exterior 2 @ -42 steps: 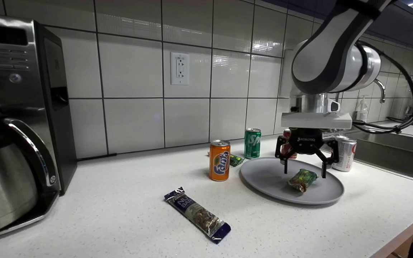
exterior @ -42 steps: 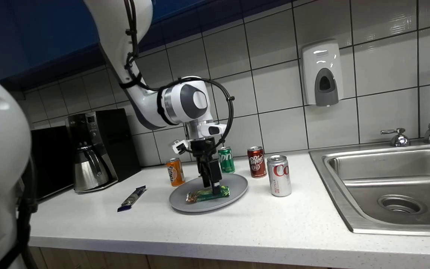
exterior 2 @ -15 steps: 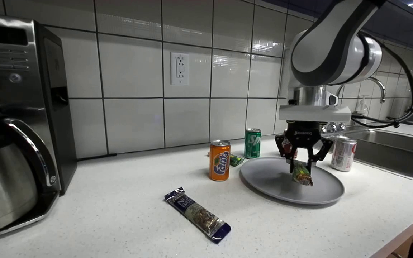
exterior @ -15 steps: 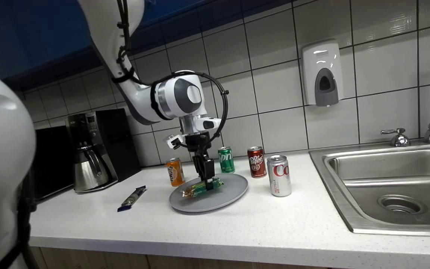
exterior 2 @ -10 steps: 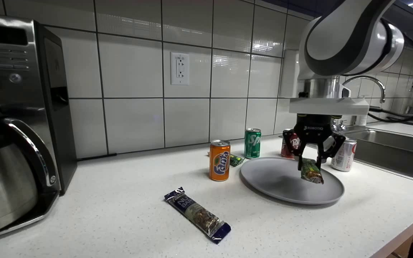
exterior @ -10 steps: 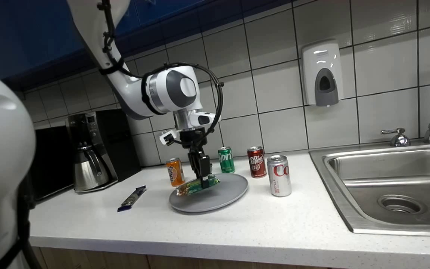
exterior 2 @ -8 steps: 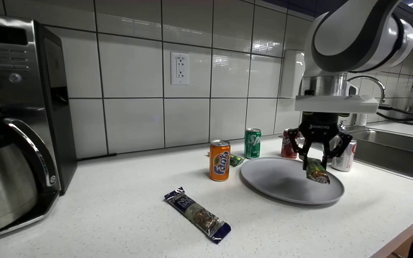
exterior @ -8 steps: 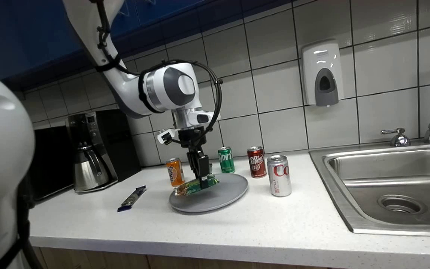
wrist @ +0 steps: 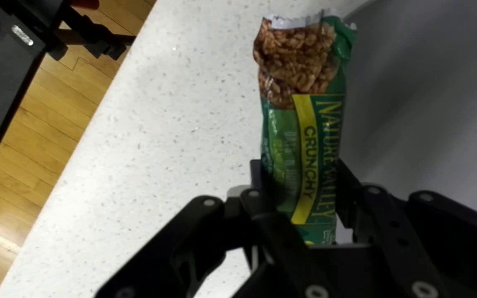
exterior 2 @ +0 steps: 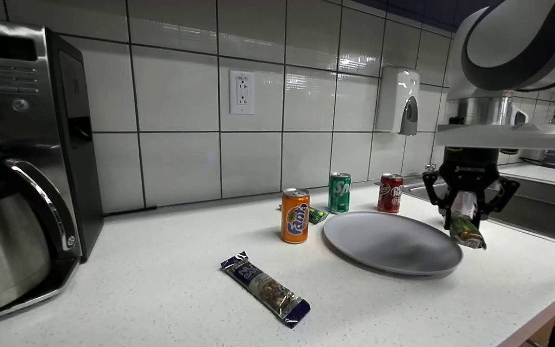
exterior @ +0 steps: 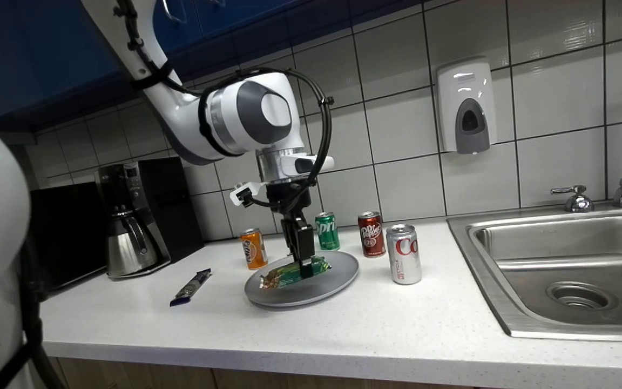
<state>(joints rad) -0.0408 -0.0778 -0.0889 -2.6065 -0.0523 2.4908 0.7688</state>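
Our claw (exterior 2: 462, 222) clamps a snack bar (wrist: 307, 124).
Its long axis runs up the wrist view, granola-pictured end topmost; we can't quite judge its tilt.

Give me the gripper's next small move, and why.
Probably shift the gripper slightly sideways, away from the plate, before any lowering: it holds a snack bar raised, and the wrist view shows counter on one side of the bar and plate on the other, so lowering here might catch the plate.
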